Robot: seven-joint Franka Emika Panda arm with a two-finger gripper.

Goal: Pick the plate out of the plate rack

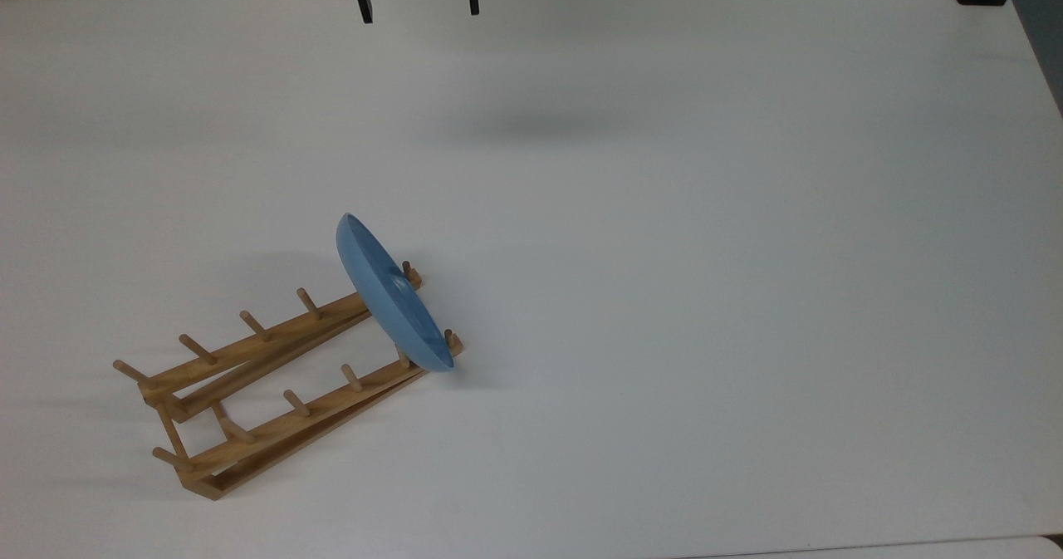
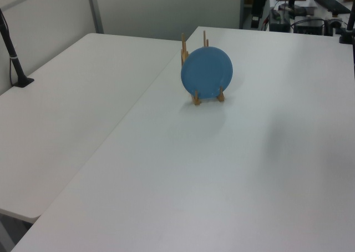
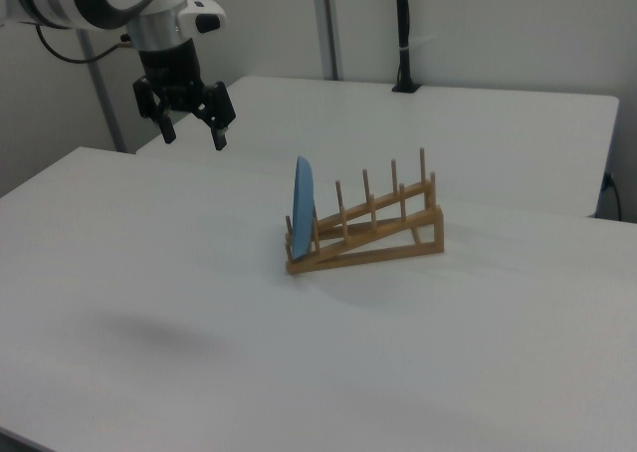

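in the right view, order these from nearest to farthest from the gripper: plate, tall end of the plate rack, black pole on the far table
From the gripper:
1. plate, upright in the rack's low end.
2. black pole, right view's upper right, on the far table.
3. plate rack, tall end at right view's right.

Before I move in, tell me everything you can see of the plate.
The plate is round, shallow, glossy light blue with a raised rim. It stands on edge, slightly tilted, in the end slot at the lower end of the wooden plate rack, held between pegs. The gripper hangs open, well away from it.
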